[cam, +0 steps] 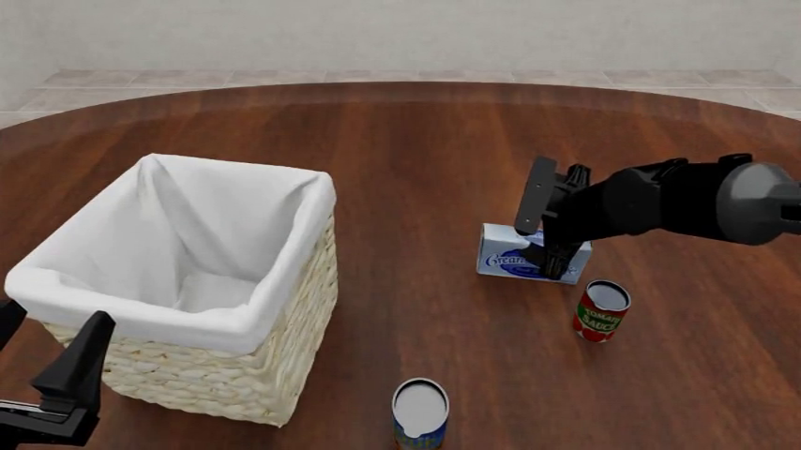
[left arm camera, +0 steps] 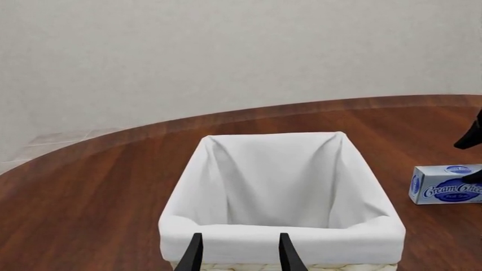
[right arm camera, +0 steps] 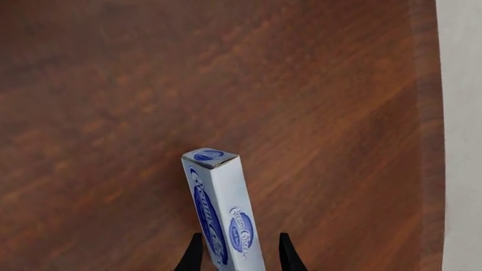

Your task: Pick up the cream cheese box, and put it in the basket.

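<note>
Nearest, left gripper (cam: 44, 375) hangs open-jawed beside the basket (cam: 294, 309); right gripper (cam: 541, 225) straddles the cream cheese box (cam: 507, 255) on the table (cam: 414, 141), whether clamped, cannot tell

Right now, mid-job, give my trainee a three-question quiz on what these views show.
1. True or false: the cream cheese box lies inside the basket.
2. Which end effector straddles the box? A) left B) right
3. Fill in: besides the box and basket, the table holds ___ cans.

Key:
1. False; it sits on the table, right of the basket.
2. B; the right wrist view shows a finger on each side of it, contact unclear.
3. Two: red-labelled can and blue-labelled can.
</note>
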`<state>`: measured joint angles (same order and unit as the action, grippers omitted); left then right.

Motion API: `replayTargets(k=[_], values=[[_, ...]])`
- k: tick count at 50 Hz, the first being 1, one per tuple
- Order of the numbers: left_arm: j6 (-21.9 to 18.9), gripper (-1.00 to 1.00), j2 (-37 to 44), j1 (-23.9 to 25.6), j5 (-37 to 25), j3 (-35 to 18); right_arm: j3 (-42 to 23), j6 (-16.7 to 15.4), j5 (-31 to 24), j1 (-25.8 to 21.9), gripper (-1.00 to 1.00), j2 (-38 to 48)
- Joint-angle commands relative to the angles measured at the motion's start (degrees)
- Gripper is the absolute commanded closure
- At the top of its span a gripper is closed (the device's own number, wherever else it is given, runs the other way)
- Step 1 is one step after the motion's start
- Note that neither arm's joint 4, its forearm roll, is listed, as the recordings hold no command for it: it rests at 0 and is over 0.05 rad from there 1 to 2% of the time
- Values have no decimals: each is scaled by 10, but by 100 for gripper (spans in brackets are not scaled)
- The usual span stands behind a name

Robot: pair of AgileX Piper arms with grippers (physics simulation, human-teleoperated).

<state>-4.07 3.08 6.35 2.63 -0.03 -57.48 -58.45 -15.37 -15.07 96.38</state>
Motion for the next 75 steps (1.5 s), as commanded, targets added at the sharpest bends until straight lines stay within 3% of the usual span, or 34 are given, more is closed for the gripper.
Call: replayTargets(k=[1, 42, 43, 56, 67, 68, 75], values=[[0, -100, 3, 2, 2, 0, -7, 7, -8, 4, -100, 15], [-4, -100, 24, 9, 14, 0, -14, -41, 20, 47, -100, 75], [-4, -100, 26, 11, 16, 0, 7, -73, 50, 70, -100, 86], [-4, -100, 28, 13, 17, 0, 7, -67, 46, 50, -100, 89], [-4, -100, 28, 14, 18, 0, 28, -92, 81, 58, -100, 90], [-4, -100, 29, 15, 18, 0, 25, -96, 91, 64, 100, 83], [-4, -100, 30, 17, 19, 0, 34, -103, 102, 53, 100, 61]])
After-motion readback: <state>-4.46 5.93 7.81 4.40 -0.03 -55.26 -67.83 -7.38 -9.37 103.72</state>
